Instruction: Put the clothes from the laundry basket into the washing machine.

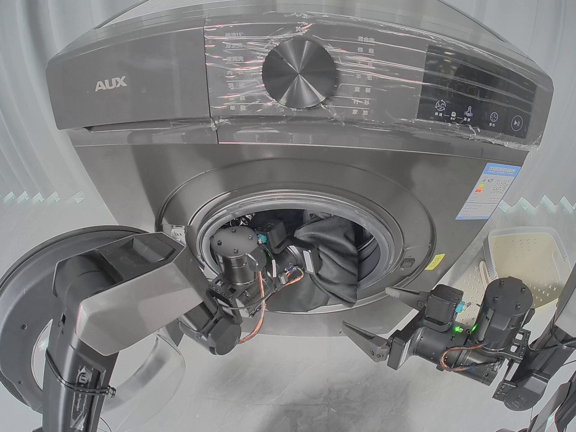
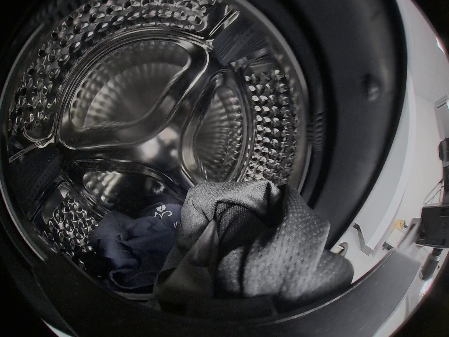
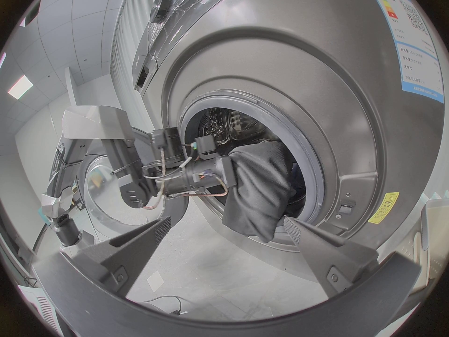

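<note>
The grey washing machine (image 1: 150, 169) stands with its door open. My left arm goes through the opening, and my left gripper (image 2: 220, 230) is shut on a dark grey garment (image 1: 336, 253) that covers it. Part of that garment (image 3: 257, 188) hangs out over the lower rim of the opening. Inside the steel drum (image 2: 140, 94), a navy piece of clothing (image 2: 135, 249) lies at the bottom. My right gripper (image 1: 384, 316) hangs open and holds nothing, low in front of the machine, right of the opening. The cream laundry basket (image 1: 528, 259) sits on the floor to the right.
The round door (image 1: 24, 307) is swung out to the left, behind my left arm. Bare grey floor (image 1: 300, 379) stretches in front of the machine. The basket's rim (image 3: 435, 239) is close beside my right arm.
</note>
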Motion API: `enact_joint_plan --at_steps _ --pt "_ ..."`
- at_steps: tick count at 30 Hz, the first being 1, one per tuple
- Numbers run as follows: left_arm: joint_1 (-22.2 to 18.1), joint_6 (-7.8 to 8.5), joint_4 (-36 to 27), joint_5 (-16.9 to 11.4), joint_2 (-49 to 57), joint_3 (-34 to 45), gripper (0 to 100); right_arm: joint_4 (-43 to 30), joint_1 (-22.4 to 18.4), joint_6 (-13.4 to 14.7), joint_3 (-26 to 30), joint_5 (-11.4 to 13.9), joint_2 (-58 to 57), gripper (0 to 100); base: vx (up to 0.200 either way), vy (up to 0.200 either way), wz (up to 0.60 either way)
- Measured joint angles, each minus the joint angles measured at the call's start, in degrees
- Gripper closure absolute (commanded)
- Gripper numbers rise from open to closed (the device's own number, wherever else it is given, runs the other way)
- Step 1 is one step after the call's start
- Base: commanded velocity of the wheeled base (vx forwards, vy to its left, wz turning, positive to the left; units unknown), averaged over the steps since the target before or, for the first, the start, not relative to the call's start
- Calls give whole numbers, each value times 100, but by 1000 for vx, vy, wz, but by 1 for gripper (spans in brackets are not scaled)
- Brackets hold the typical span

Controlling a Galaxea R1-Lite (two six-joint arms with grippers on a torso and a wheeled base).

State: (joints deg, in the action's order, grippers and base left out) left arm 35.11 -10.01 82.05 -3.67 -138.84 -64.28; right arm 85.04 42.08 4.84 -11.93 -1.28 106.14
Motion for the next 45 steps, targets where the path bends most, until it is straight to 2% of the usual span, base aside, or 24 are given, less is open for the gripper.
enact_joint_plan --at_steps 6,9,14,27,28,35,40,45 --pt "-57 16 -1084 154 -295 -837 100 2 -2 -2 -5 -2 4 0 0 0 0" --pt "-74 30 -1431 193 -396 -1215 100 2 -5 -2 -10 -2 9 0 0 0 0" --pt "-162 68 -1702 372 -608 -1963 100 0 -9 -2 -11 -2 13 0 0 0 0" --pt "-391 163 -1992 1139 -1565 -4114 100 0 -18 -2 -13 5 33 0 0 0 0" --pt "-400 165 -2000 1169 -1626 -4201 0 2 -24 -2 -13 2 35 0 0 0 0" --pt "-433 139 -2093 1198 -1731 -4096 0 2 -52 -11 -20 6 41 0 0 0 0" --pt "-419 128 -2271 1095 -1486 -3367 0 2 -52 -11 -22 6 41 0 0 0 0" --pt "-372 123 -2428 848 -1058 -2417 0 2 -41 -11 -27 5 41 0 0 0 0"
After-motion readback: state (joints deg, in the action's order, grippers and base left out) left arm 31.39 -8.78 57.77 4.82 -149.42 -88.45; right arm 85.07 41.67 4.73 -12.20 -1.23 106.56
